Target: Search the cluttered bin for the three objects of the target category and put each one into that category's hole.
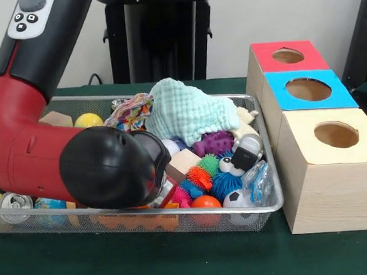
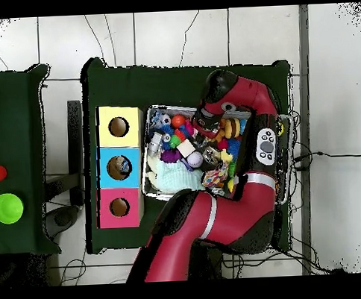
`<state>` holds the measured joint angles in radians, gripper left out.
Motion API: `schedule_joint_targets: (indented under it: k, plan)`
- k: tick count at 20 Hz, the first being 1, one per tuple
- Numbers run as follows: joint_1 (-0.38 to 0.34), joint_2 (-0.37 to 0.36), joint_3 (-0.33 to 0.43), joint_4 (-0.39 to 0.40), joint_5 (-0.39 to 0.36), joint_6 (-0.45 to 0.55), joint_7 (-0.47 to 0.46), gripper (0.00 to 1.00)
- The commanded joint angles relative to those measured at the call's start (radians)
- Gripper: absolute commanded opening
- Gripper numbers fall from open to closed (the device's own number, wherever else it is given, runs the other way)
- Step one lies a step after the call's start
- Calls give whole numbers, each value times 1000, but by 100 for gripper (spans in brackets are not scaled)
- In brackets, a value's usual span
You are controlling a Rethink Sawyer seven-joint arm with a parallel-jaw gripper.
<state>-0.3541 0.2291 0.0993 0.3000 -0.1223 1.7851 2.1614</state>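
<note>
Currently the red and black arm (image 1: 52,146) is bent low over the wire mesh bin (image 1: 272,194), its black rounded end buried among the toys at the bin's near side in the front view. The gripper is mostly hidden behind that black housing in both views, so whether it is spread or pressed together cannot be told. One clear wrinkled plastic lump (image 1: 259,181) is seen in the bin's near corner closest to the boxes, just beside a small soccer ball (image 1: 237,198) and a blue spiky ball (image 1: 226,183). A mint green cloth (image 1: 188,112) is heaped at the back of the bin, toward the boxes, with a purple bumpy toy (image 1: 213,142) just under its edge. A silver can (image 1: 15,203) lies at the opposite end. The blue-topped box (image 1: 276,106) is set between the red-topped box (image 1: 253,69) and the yellow-topped box (image 1: 325,184), beside the bin, and its round hole (image 1: 308,89) is uncovered; something dark and small is glimpsed inside it from overhead, too small to identify.
</note>
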Motion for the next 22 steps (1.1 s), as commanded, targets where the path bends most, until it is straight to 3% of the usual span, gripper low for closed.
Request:
schedule_joint_targets:
  k: [1, 2, 7, 13, 16, 22]
  plan:
    - [16, -348, -59, 658, -46, -1079, 348, 0]
    - [20, -343, -58, 631, -51, -1062, 360, 0]
    - [28, -365, -71, 671, -48, -1078, 427, 0]
    - [23, -370, -95, 723, 21, -1116, 437, 0]
    - [10, -376, -90, 729, 46, -1105, 394, 0]
    - [50, -560, -102, 900, 127, -1022, 390, 0]
